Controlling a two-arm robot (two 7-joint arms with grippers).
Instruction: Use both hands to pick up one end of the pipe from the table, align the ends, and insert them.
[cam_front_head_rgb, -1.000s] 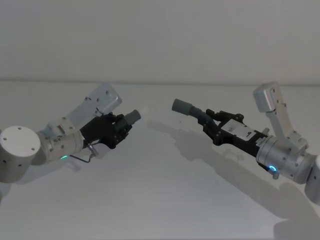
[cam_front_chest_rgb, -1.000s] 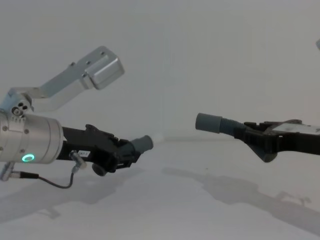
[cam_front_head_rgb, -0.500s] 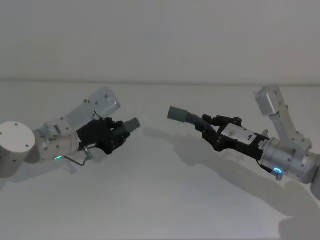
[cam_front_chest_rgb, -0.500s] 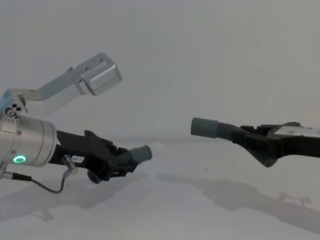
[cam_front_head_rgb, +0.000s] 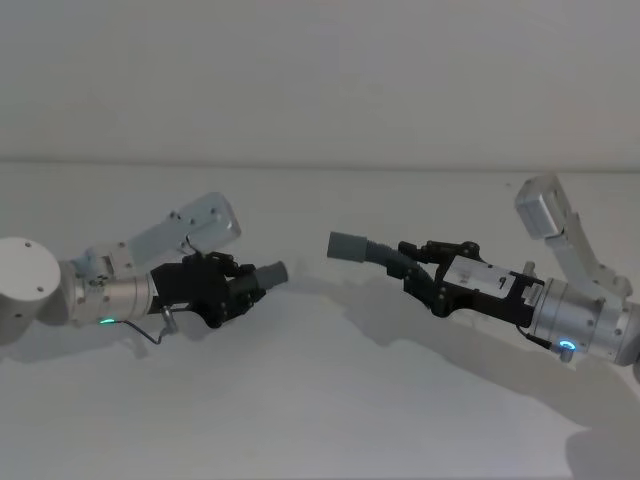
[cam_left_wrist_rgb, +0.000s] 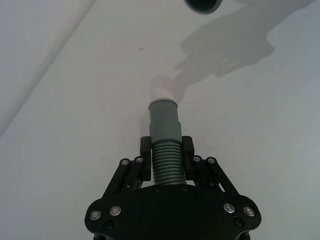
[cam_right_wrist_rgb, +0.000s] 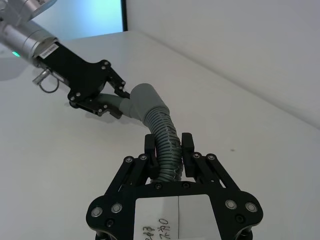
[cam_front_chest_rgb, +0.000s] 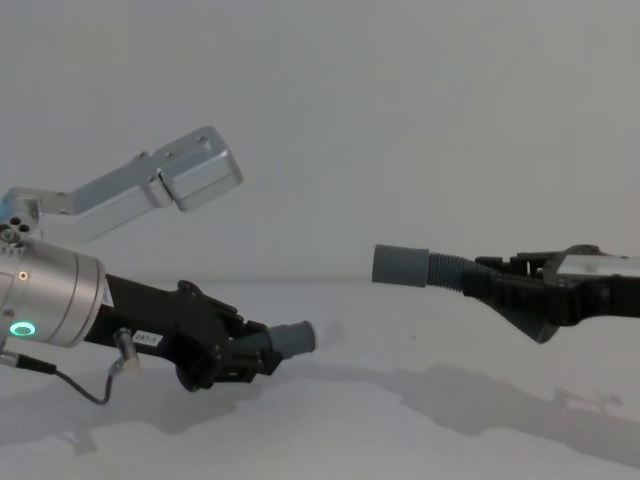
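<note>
L gripper (cam_front_head_rgb: 245, 287), R gripper (cam_front_head_rgb: 412, 270) prob. both clamped.

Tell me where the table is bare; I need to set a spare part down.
Bare table lies in front of both tools and behind them toward the wall. Crowded: the gap between the left tool's white-tipped cuff and the right tool's grey cuff, held apart in the air.

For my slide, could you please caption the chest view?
Left pincer and right pincer each hold a pipe piece, cuffs facing but apart, the left lower.
</note>
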